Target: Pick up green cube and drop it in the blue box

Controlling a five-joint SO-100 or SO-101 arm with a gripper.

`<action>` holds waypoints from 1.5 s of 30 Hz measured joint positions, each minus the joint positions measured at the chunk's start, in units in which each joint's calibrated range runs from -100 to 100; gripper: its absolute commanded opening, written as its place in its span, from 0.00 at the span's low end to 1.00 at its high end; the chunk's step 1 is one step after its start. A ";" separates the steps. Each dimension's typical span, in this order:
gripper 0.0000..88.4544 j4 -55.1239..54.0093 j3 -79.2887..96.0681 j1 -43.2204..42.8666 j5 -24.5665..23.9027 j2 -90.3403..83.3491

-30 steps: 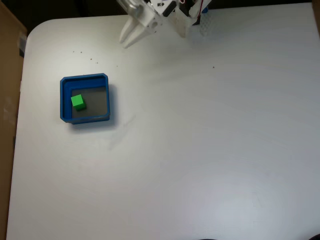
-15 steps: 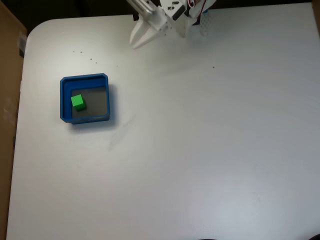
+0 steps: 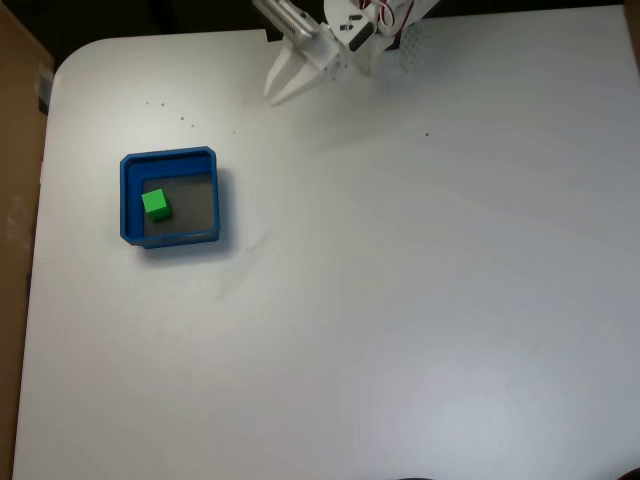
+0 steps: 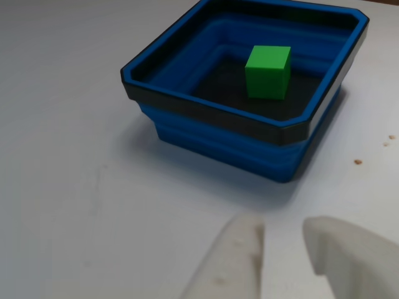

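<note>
The green cube (image 3: pixel 155 205) lies inside the blue box (image 3: pixel 131 193), near its left wall in the fixed view. In the other view, the green cube (image 4: pixel 268 71) rests on the dark floor of the blue box (image 4: pixel 218 134). My white gripper (image 3: pixel 280 92) hangs over the table's far edge, well to the right of and behind the box. From the other view's bottom edge the gripper (image 4: pixel 283 227) points at the box, its fingers a little apart, nearly shut, with nothing between them.
The arm's base (image 3: pixel 385 35) stands at the table's far edge. A brown cardboard wall (image 3: pixel 15 200) borders the white table (image 3: pixel 400 300) on the left. A few dark specks (image 3: pixel 165 110) lie behind the box.
The gripper has drawn back to the right, toward the arm's base and away from the box. The cube has stayed in the box.
</note>
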 measured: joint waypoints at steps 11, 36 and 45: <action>0.02 0.00 3.13 -4.05 0.98 -0.25; 0.02 0.00 3.22 -37.55 1.22 -0.25; 0.02 0.00 3.22 -43.24 1.22 -0.25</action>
